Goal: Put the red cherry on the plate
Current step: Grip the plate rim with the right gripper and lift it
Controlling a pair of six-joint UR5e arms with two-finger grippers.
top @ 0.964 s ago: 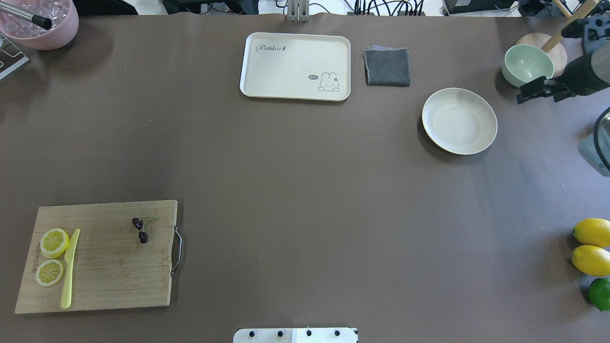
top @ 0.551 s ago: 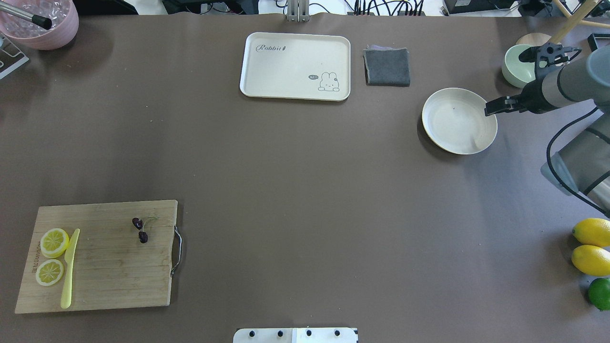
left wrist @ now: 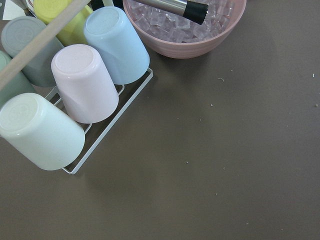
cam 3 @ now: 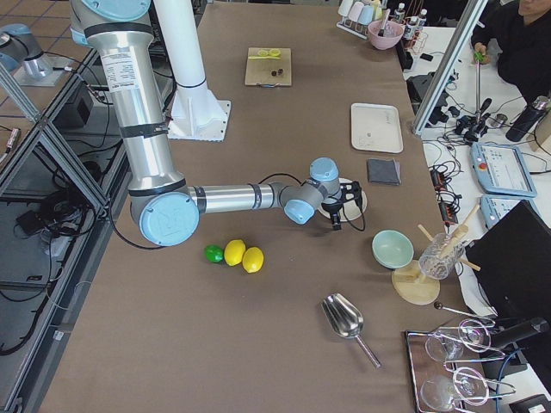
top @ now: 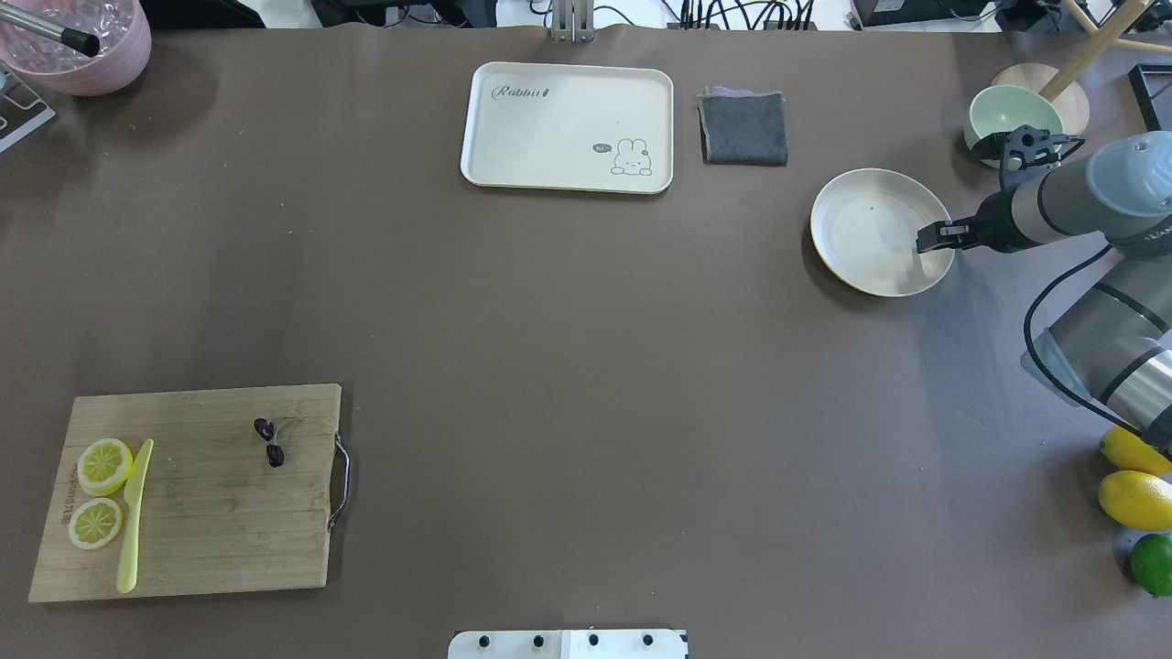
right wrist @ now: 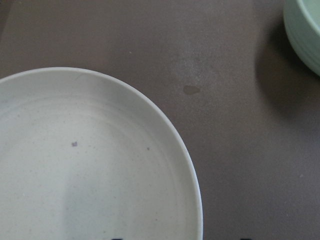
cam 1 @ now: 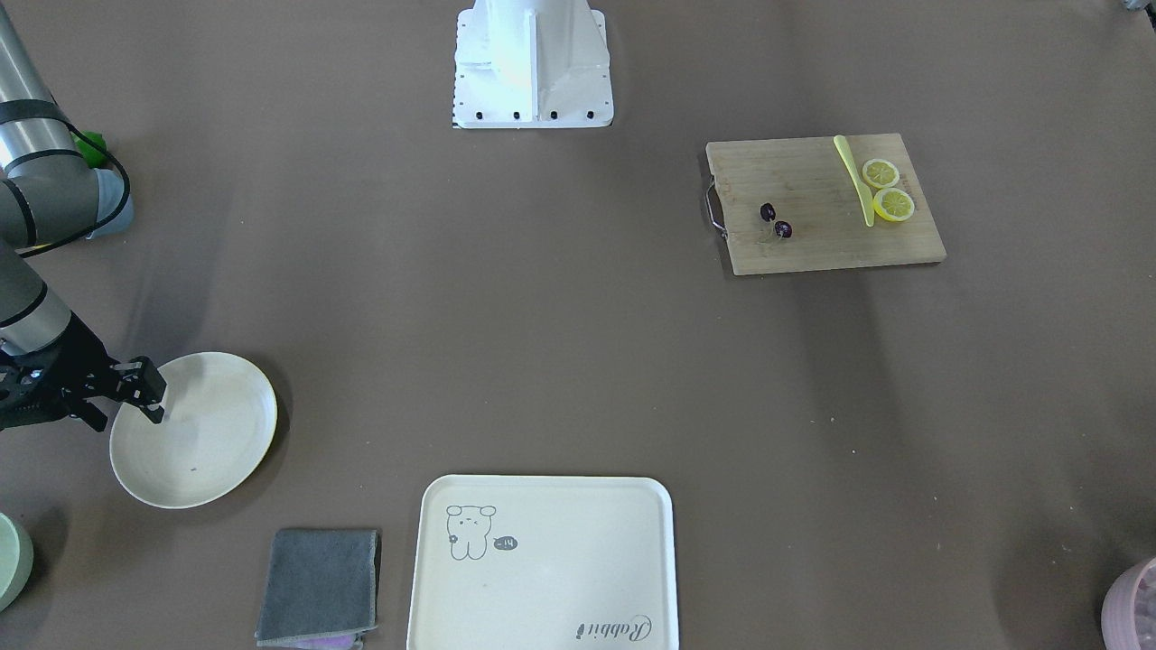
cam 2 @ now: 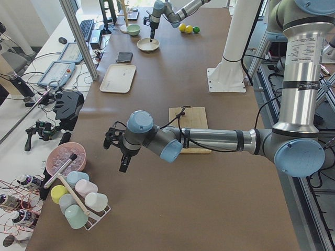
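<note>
Red cherry (top: pixel 270 441) lay on the wooden cutting board (top: pixel 201 513), nr the board's metal-handle end, on the robot's left & close to its side of the table (top: pixel 586 366). Two dark fruits w/ thin stems, touching nothing else. Lemon slices (top: pixel 101 494) & yellow knife (top: pixel 134 517) sat at the board's opposite end.

Plate (top: pixel 870 229) sat far off on the robot's right, at the far side of the table, w/ nothing in it. Right end effector (top: pixel 943 236) hung over the plate's rim on the side nearest the pale green bowl (top: pixel 1012 114). Its fingers were spread apart & held nothing; the wrist cam showed only two dark tips at the frame's bottom edge, w/ plate below. Cherry & right end effector were well apart, approx. the whole table btwn them.

Left end effector (cam 2: pixel 123 162) showed only in the left side view, pointing down above bare table nr the pink ice bowl (cam 2: pixel 65 159) & cup rack (cam 2: pixel 78 201), apart from the board. Can't tell whether its fingers were spread or closed.
</note>
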